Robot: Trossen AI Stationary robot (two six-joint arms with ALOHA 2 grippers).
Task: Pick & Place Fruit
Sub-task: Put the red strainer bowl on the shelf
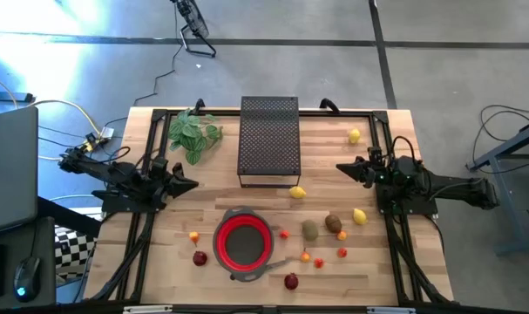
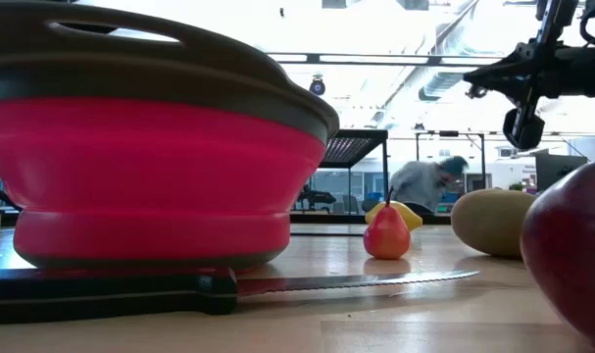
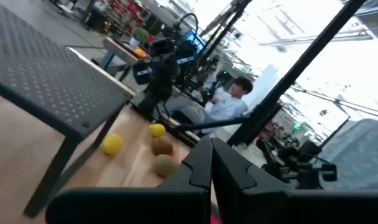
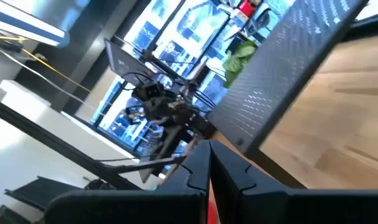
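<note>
Fruit (image 1: pixel 333 223) is lying scattered over the lower centre and right of the high view, none of it inside the red collapsible bowl (image 1: pixel 242 242) at lower centre. An olive-green oval (image 1: pixel 310 229) and a brown oval beside it are sitting just right of the bowl, with tiny orange and red pieces (image 1: pixel 319 261) below them. One lemon (image 1: pixel 359 216) is resting further right, another lemon (image 1: pixel 297 193) just below the black perforated rack (image 1: pixel 268 135), and a third lemon (image 1: pixel 355 135) near the upper right corner of the wooden table (image 1: pixel 351 174). Two dark red balls are lying low, one below the bowl (image 1: pixel 291 281) and one at its left (image 1: pixel 200 257), with a small orange piece (image 1: pixel 194 235) above that.

The right gripper (image 1: pixel 341 167) is hanging at the right of the frame with its jaws closed on nothing, pointing toward the centre. Most of the fruit is lying below and slightly left of it in the picture, so this arm looks the nearer one for the ovals and lemons. The left gripper (image 1: pixel 193 184) is waiting at the left, jaws likewise closed and empty, nearer to the left dark red ball and the orange piece.

Bare wood is staying open between the right gripper and the ovals. The rack, the bowl rim and a black-handled knife (image 2: pixel 228 286) beside the bowl are the edges to watch. A green leafy sprig (image 1: pixel 193 133) is lying at upper left, out of the way.
</note>
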